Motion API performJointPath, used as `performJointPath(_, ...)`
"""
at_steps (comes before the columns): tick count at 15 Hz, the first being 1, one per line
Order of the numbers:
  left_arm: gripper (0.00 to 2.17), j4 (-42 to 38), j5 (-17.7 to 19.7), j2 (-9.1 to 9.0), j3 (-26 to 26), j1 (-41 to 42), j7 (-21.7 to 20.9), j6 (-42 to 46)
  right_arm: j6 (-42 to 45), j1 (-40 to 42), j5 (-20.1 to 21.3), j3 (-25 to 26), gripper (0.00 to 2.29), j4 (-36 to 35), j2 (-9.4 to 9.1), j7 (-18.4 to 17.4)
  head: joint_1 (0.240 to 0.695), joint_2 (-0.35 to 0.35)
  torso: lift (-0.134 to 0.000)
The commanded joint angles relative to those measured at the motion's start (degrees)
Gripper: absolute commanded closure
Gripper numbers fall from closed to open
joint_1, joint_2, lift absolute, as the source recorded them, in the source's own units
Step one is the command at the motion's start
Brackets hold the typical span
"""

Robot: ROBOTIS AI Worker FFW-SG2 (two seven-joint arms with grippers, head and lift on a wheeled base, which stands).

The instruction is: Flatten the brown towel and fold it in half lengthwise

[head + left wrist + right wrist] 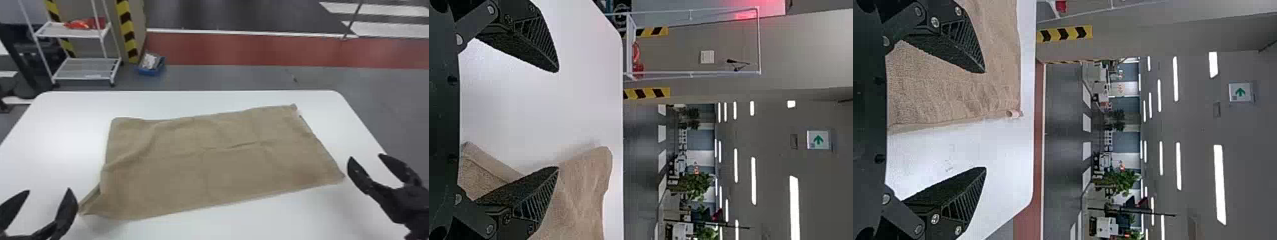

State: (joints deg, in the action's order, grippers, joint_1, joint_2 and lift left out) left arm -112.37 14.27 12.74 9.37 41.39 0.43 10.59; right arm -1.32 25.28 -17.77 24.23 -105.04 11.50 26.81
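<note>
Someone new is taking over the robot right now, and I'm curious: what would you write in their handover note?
Left hand: open, empty, beside the towel's near left corner.
Right hand: open, empty, just off the towel's right end.
Brown towel: spread across the white table, slightly askew.
Done: mostly flattened.
Left, it seems: smooth the diagonal ridge at its left end and the doubled near left corner, then make the lengthwise fold.

A white rack (86, 67) holds red stuff (81, 24). A blue box (150, 72) sits near it. Far back are plants (696, 185) and a green sign (818, 140).
</note>
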Motion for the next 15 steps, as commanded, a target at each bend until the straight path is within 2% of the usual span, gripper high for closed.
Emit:
performJointPath(1, 0.21, 1.1, -1.5, 0.09, -0.1, -0.7, 0.3, 0.0, 0.5, 0.1, 0.0, -0.1, 0.21, 0.0, -0.17, 0.1, 0.695, -0.082, -0.128)
performJointPath(4, 0.21, 3.2, -2.1, 0.18, -0.1, -1.5, 0.5, 0.0, 0.7, 0.3, 0.0, -0.3, 0.21, -0.3, -0.43, 0.2, 0.695, -0.078, -0.128)
performJointPath(6, 0.22, 5.4, -4.4, 0.00, -1.2, -2.6, 1.0, 0.2, 1.0, 0.7, 0.0, -0.2, 0.21, -0.6, -0.52, 0.8, 0.695, -0.071, -0.128)
performJointPath(9, 0.21, 5.3, -4.6, 0.00, -2.3, -2.7, 1.1, 0.2, 1.2, 1.3, 0.0, 0.0, 0.21, -1.2, -0.60, 1.1, 0.695, -0.066, -0.128)
performJointPath(14, 0.21, 2.5, -5.3, 0.00, -6.3, -2.5, 1.2, 0.0, 1.9, 1.7, -1.0, 0.3, 0.21, -1.3, -0.60, 1.3, 0.695, -0.107, -0.128)
performJointPath(15, 0.21, 2.5, -6.5, 0.00, -7.8, -2.7, 1.2, -0.7, 2.1, 1.8, -1.0, 0.5, 0.21, -1.2, -0.60, 1.4, 0.695, -0.118, -0.128)
